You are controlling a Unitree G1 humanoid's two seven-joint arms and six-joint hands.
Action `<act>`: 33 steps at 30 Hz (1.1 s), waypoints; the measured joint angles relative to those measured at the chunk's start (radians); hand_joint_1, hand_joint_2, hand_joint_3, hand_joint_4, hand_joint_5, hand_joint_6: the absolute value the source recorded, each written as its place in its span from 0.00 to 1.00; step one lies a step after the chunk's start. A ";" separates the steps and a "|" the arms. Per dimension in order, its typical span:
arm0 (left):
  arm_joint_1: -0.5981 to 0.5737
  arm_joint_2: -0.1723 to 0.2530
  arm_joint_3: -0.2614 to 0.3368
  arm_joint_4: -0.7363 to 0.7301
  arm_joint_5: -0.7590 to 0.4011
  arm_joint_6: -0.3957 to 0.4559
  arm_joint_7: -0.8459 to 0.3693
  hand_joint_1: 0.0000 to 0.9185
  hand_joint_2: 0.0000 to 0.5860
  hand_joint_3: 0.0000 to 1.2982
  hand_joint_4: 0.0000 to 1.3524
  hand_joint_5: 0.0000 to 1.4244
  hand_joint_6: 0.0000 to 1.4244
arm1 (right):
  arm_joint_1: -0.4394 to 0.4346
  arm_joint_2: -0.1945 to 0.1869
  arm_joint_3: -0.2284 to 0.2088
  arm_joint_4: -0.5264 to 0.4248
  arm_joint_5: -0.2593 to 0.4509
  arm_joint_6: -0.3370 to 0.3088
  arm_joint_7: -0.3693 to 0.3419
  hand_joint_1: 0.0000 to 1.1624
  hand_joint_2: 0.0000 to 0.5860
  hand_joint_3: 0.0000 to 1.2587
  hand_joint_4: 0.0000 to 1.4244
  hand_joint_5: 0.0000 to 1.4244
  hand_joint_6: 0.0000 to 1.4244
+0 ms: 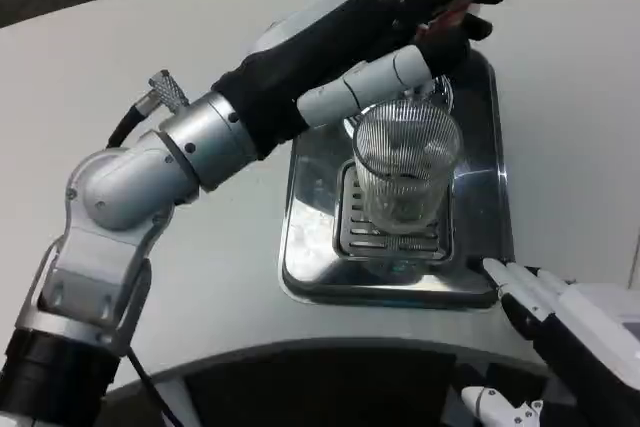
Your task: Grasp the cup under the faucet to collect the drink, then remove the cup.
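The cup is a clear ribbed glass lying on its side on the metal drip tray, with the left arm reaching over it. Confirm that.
One detail is wrong: the cup is not lying on its side. The head view shows it standing upright, mouth up. The rest holds: it is a clear ribbed glass on the metal drip tray, with the left arm reaching over it.

Left hand + forearm stretch diagonally over the tray, covering the cup from above/behind — no way in there. Cup's left side partly blocked by white fingers. Cup's front and right sides open — bare drip grate in front. Right hand sits just off tray's front-right corner; white table to the right is free.
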 measured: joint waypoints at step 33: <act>-0.041 0.041 -0.036 0.062 0.038 -0.086 -0.038 0.00 0.10 0.08 0.00 0.05 0.05 | -0.025 0.018 -0.134 0.196 0.580 -0.041 -0.381 0.52 0.43 0.00 0.00 0.00 0.00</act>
